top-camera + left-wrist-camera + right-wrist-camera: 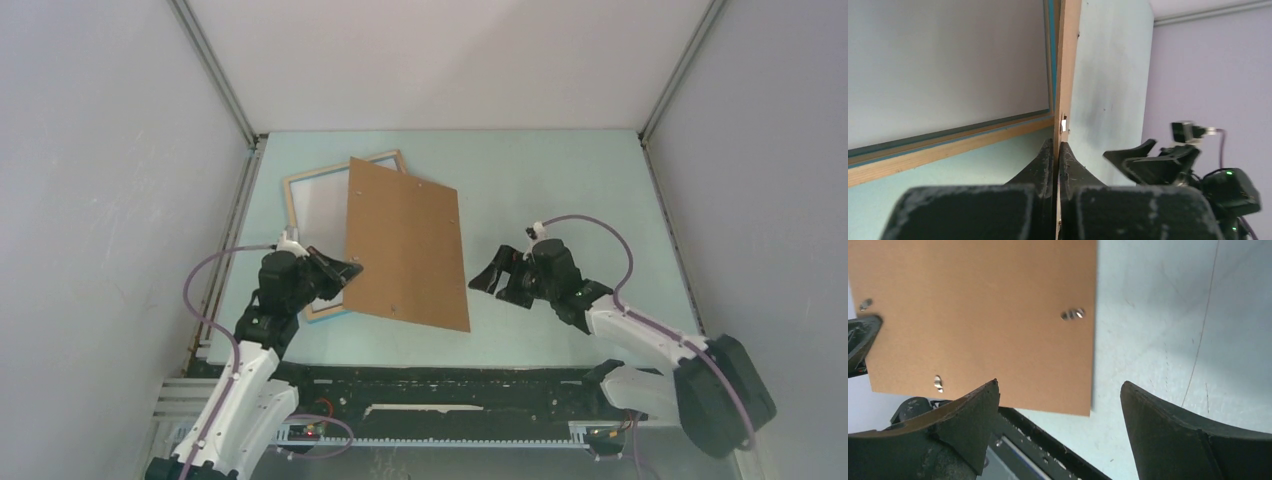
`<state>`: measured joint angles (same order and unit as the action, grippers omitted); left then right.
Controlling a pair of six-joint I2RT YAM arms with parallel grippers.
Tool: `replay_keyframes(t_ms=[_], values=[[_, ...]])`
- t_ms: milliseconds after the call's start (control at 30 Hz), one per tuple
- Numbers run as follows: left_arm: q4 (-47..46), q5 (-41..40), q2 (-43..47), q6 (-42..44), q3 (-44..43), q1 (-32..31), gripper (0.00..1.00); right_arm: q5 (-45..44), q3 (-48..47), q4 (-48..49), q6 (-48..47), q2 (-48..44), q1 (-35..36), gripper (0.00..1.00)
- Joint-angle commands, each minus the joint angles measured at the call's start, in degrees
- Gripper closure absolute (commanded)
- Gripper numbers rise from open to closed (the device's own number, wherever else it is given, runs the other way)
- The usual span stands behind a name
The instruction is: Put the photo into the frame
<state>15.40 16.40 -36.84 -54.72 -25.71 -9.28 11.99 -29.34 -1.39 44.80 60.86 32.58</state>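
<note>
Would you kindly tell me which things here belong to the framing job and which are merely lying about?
Job: frame; white sheet inside it, perhaps the photo face down; brown backing board, gripped by the left gripper.
Merely there: black rail along the near edge; purple cables.

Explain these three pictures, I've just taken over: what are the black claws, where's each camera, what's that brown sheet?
Two robot arms are bolted at the table's near edge. The wide picture looks down from above and behind them; the other two come from a camera on each wrist, so you see that arm's own jaws. The left jaws are shut on the edge of the brown backing board, holding it partly over the frame, which lies on the table. The right jaws are open, holding nothing, beside the board's other edge.
</note>
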Motion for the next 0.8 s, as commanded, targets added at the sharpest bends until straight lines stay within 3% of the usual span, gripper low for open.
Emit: replay_keyframes(t_ms=[0,200,300,767], values=[[-0.25,-8.01,1.31,-2.72,4.05,0.92,1.0,16.33,3.8,10.24,7.99,6.51,-4.19,0.04],[-2.95,-6.59,-1.35,-0.56,7.69,4.01,1.0,24.52,6.22,18.25,7.08,16.85,-8.38,0.04],[-5.72,-2.53,-3.4,-0.03,9.57,6.14,1.0,26.52,6.26,22.17,7.66,21.69,-9.98,0.09],[-9.21,1.62,-9.81,-0.74,13.5,12.89,1.0,30.48,8.5,49.78,21.72,38.33,-8.25,0.18]])
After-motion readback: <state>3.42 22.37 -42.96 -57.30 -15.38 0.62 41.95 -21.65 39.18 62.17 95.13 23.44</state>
